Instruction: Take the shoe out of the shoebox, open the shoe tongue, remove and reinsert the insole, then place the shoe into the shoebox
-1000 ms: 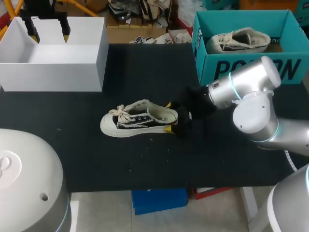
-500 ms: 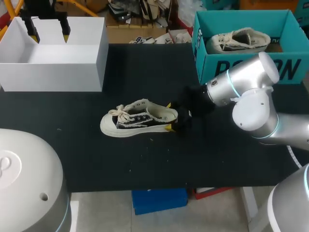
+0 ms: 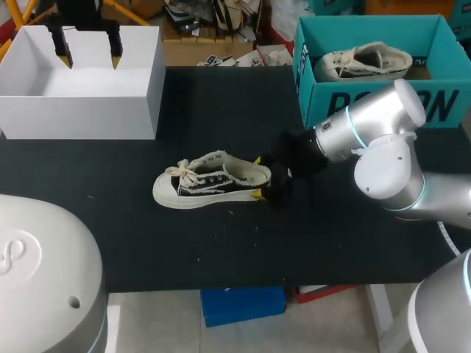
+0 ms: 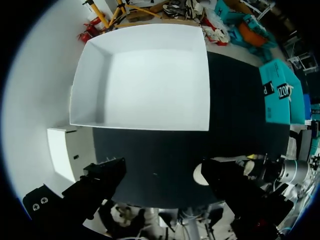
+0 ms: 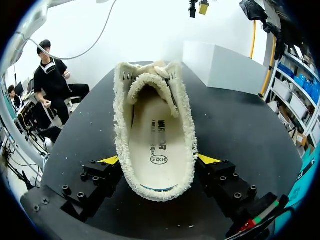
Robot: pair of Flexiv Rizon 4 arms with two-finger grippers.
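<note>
- Shoe (image 3: 210, 180) looked light, soft-walled; we judged the heel the firmest hold, where our right end effector (image 3: 256, 177) pinched it.
- Left end effector (image 3: 90, 60) stood spread.

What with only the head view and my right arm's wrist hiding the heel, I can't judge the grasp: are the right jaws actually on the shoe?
Observer: Yes. In the right wrist view the right jaws touch the shoe at its heel end, one yellow tip against each side.
Operator: Is the insole in?
Observer: It is. The insole lies flat inside, printed side up.
Operator: And the tongue?
Observer: The tongue curls over the front of the opening and is not folded back.
</note>
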